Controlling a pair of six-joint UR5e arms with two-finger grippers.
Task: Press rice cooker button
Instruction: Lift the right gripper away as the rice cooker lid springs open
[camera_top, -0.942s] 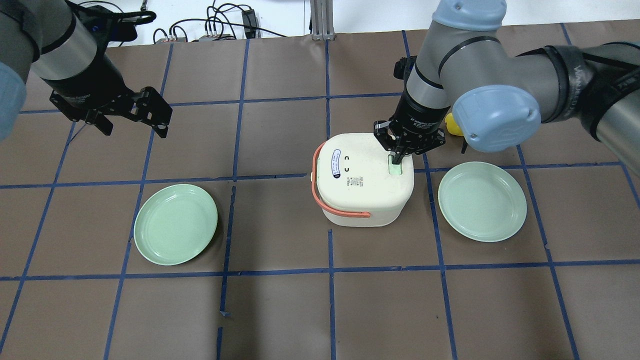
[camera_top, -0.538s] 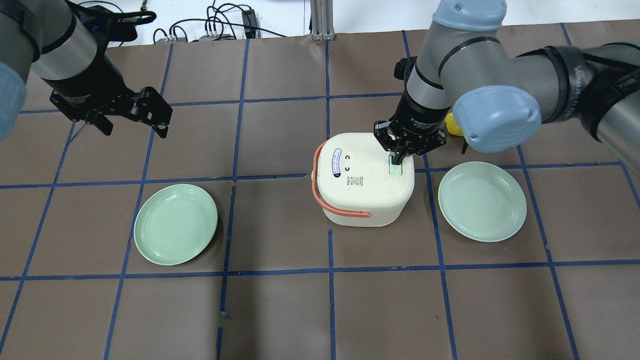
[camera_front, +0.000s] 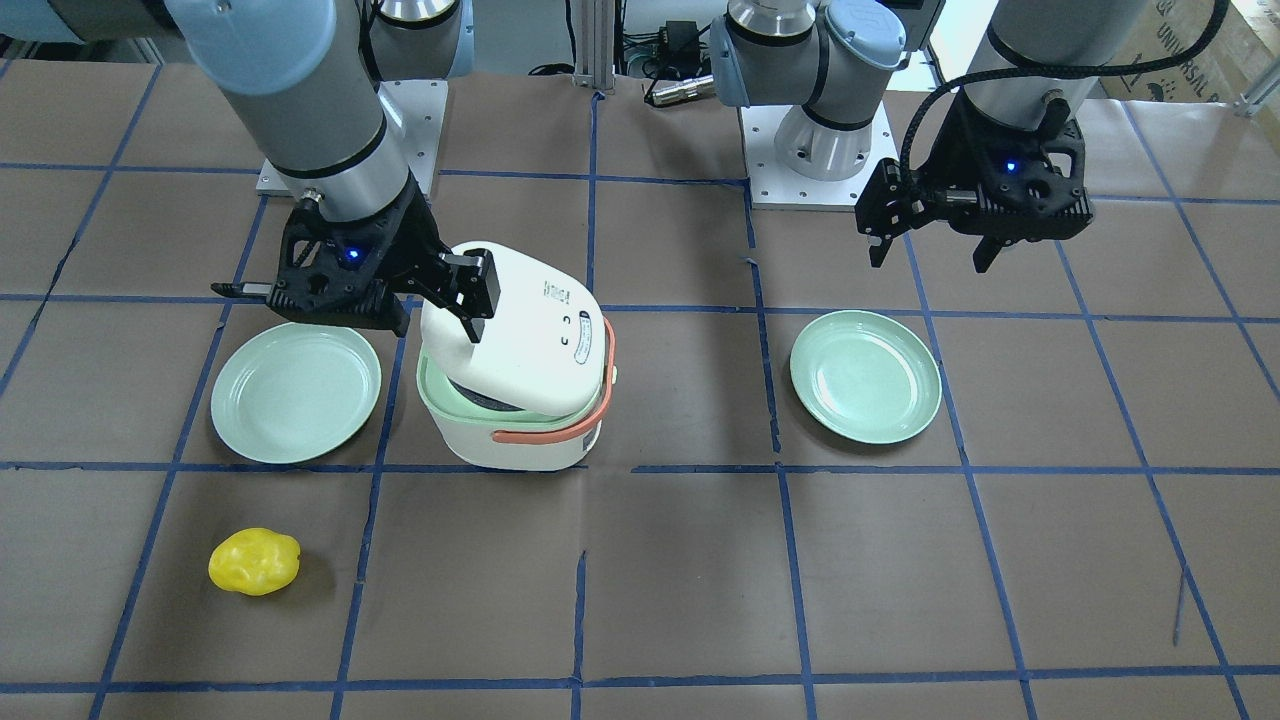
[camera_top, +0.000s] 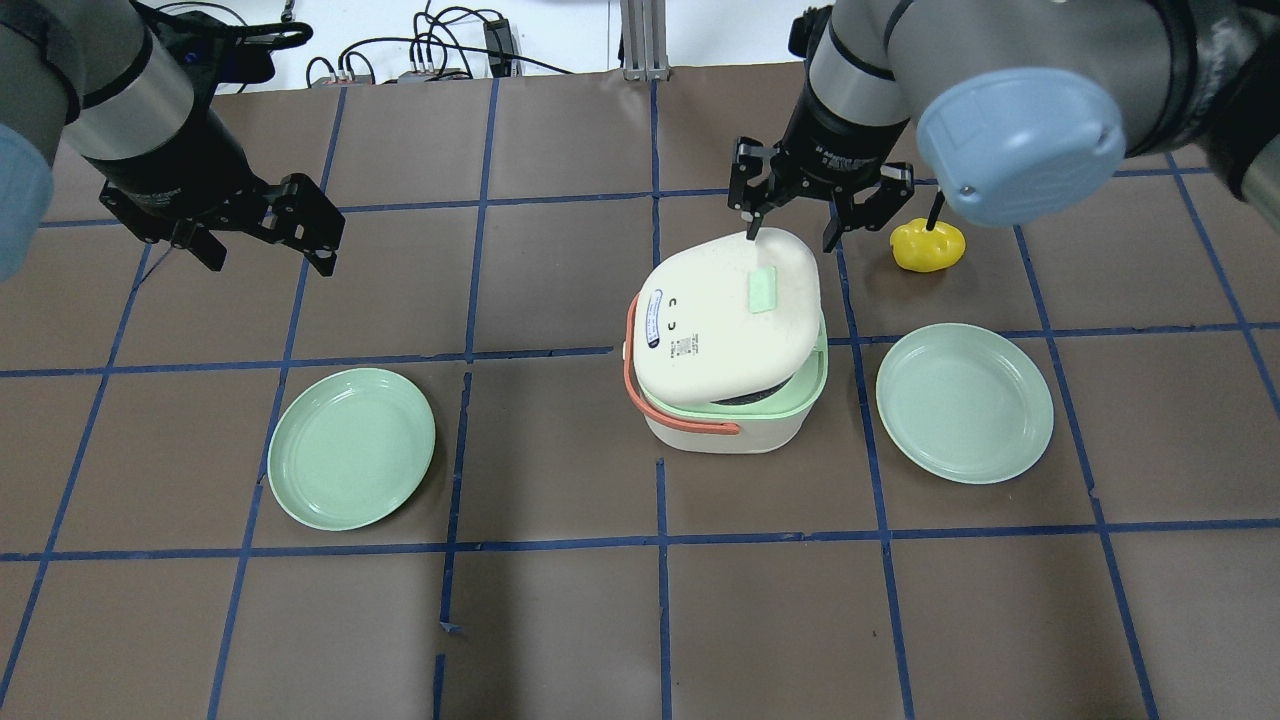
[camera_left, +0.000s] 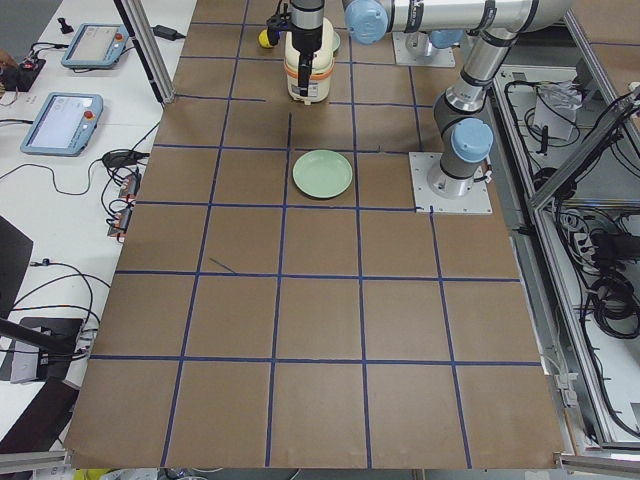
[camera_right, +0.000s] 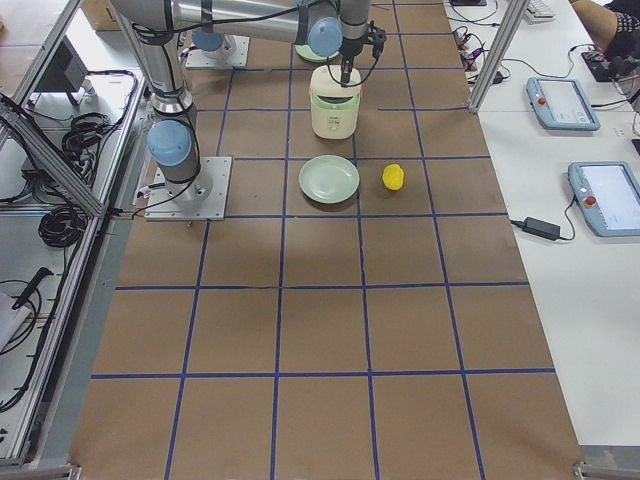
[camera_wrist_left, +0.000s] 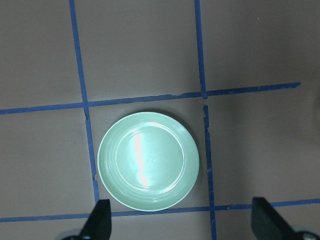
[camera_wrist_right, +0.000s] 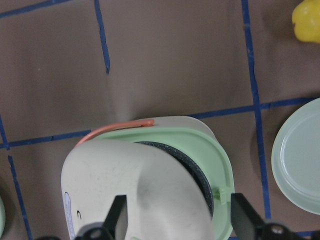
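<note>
The cream rice cooker (camera_top: 722, 400) with a salmon handle stands at mid-table. Its lid (camera_top: 730, 320) is popped up and tilted, baring the green rim (camera_top: 812, 385) and the dark inner pot (camera_wrist_right: 200, 186). The pale green button (camera_top: 762, 292) sits on the raised lid. My right gripper (camera_top: 791, 232) is open and empty above the lid's far edge, clear of the button; the right wrist view shows its fingers (camera_wrist_right: 244, 216) above the cooker (camera_wrist_right: 135, 190). My left gripper (camera_top: 270, 258) is open and empty, hovering far to the left.
Two green plates lie on the table, one at the left (camera_top: 351, 448) below the left gripper, one (camera_top: 964, 402) to the right of the cooker. A yellow lumpy object (camera_top: 928, 245) lies beyond the right plate. Cables run along the far table edge.
The right gripper was shut with its tips on the button and the lid was down. Now the lid has sprung open, and the right gripper has lifted away and opened. The left arm is unmoved.
</note>
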